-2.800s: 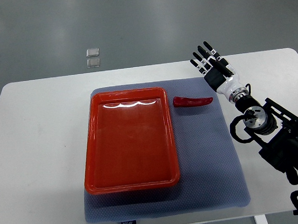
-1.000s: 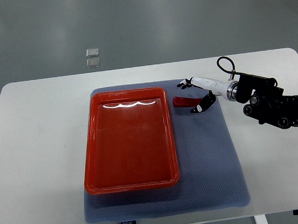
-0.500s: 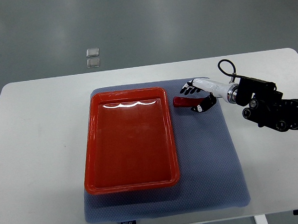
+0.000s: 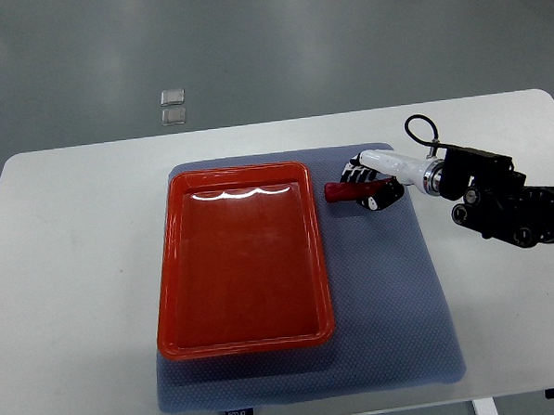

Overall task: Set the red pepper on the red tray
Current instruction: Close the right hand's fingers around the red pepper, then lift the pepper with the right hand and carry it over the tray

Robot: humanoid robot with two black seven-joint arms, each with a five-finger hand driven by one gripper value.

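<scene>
1. Two small clear square plastic pieces (image 4: 172, 107) are seen on the grey floor beyond the far edge of the white rounded tabletop (image 4: 71, 274), one just behind the other.
2. A blue-grey textured mat (image 4: 384, 295) is spread over the middle of the table.
3. A glossy red rectangular plastic tray (image 4: 241, 258) is laid on the left half of the mat, its long sides running near to far; nothing is held in it.
4. A long, dark red pepper (image 4: 343, 191) is found just right of the tray's far right corner, lying crosswise on the mat, apart from the tray's rim.
5. The right robot hand (image 4: 372, 182), white with black fingers, is brought in from the right edge on a black arm and is closed around the right end of the pepper; the fingers are curled over it from the far side and the thumb is set against its near side.
6. The left arm is not seen.
</scene>
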